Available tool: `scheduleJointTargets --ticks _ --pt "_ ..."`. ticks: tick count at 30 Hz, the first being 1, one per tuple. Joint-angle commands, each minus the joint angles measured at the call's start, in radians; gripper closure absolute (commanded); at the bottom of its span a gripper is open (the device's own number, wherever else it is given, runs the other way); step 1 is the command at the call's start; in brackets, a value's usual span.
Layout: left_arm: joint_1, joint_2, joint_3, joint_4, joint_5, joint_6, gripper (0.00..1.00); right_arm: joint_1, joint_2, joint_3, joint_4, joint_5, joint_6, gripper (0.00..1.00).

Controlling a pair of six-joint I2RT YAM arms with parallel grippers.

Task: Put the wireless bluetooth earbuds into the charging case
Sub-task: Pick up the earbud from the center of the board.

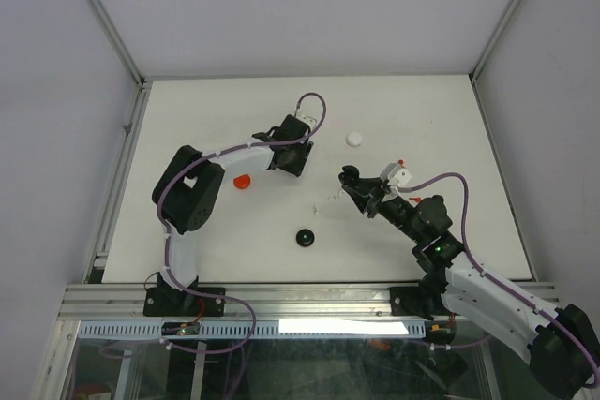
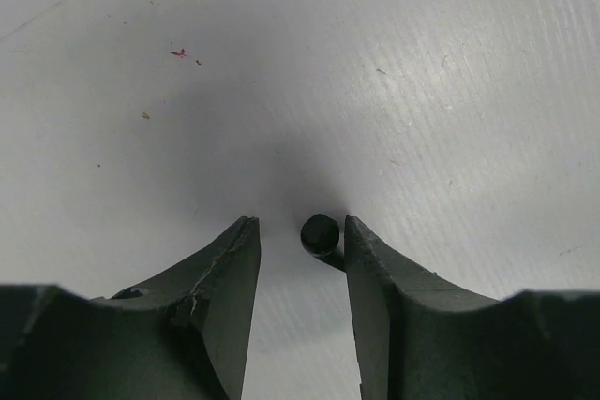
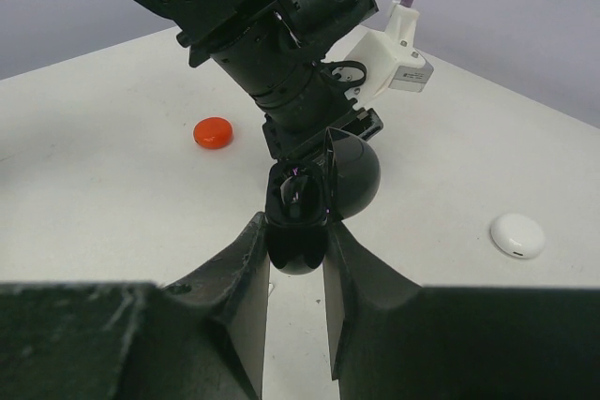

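Observation:
A tiny black earbud (image 2: 321, 235) lies on the white table between the fingers of my left gripper (image 2: 300, 222). It touches the right finger (image 2: 370, 259), and a gap stays between it and the left finger, so the jaws are open around it. In the top view the left gripper (image 1: 287, 164) points down at the table's middle, hiding the bud. My right gripper (image 3: 296, 225) is shut on a black charging case (image 3: 298, 196), whose lid (image 3: 361, 170) stands open. It holds the case (image 1: 350, 175) just right of the left gripper (image 3: 281, 72).
A round red disc (image 1: 242, 181) (image 3: 213, 132) lies beside the left arm. A white disc (image 1: 354, 139) (image 3: 517, 235) sits toward the back. A black round piece (image 1: 305, 237) and a tiny white bit (image 1: 325, 201) lie nearer the front.

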Motion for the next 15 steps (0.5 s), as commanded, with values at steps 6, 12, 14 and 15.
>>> scheduleJointTargets --ticks 6,12,14,15 --pt "0.001 0.037 0.06 -0.048 0.027 0.041 0.64 -0.002 0.001 0.0 0.059 0.004 -0.017 1.0" --pt "0.001 0.045 0.074 -0.083 0.049 0.026 0.68 -0.002 -0.004 0.0 0.057 0.002 -0.016 1.0" --pt "-0.002 0.044 0.073 -0.091 0.06 0.025 0.69 -0.002 -0.002 0.0 0.058 -0.001 -0.014 1.0" --pt "-0.002 0.043 0.072 -0.096 0.064 0.025 0.7 -0.002 -0.001 0.0 0.058 -0.003 -0.013 1.0"
